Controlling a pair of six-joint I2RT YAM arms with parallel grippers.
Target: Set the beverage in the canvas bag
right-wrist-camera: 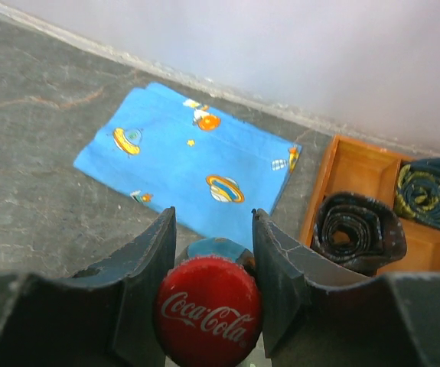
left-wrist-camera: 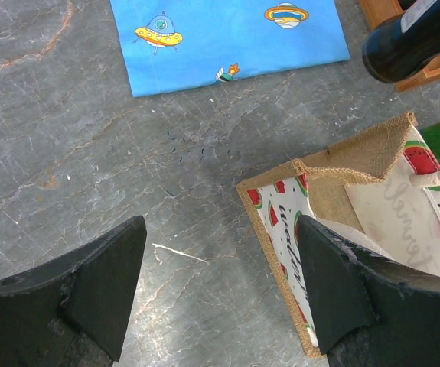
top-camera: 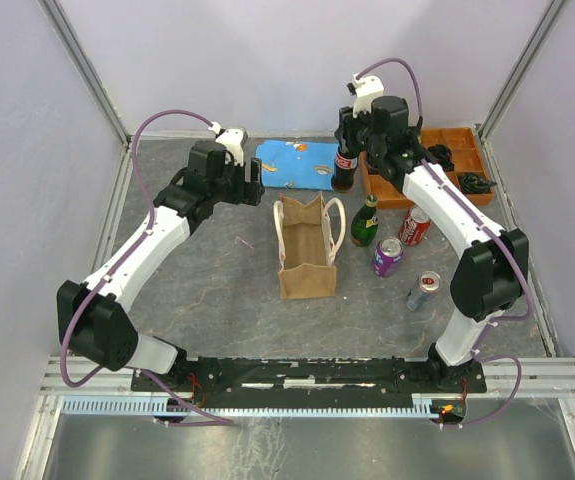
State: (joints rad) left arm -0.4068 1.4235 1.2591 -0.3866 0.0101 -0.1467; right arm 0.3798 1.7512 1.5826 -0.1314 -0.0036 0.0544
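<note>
Coca-Cola bottle (right-wrist-camera: 208,321), cap up, long axis vertical, clamped at the neck in my right gripper (right-wrist-camera: 212,248), just beyond the open canvas bag (top-camera: 305,255), between spaceship cloth (right-wrist-camera: 181,164) and wooden tray (right-wrist-camera: 355,172). My left gripper (left-wrist-camera: 221,237) gapes wide at the bag's corner.

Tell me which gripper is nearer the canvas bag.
Left. The left gripper stands open right at the canvas bag's far left corner. The right gripper is farther off, beyond the bag's far right side, shut on the cola bottle by the wooden tray.
</note>
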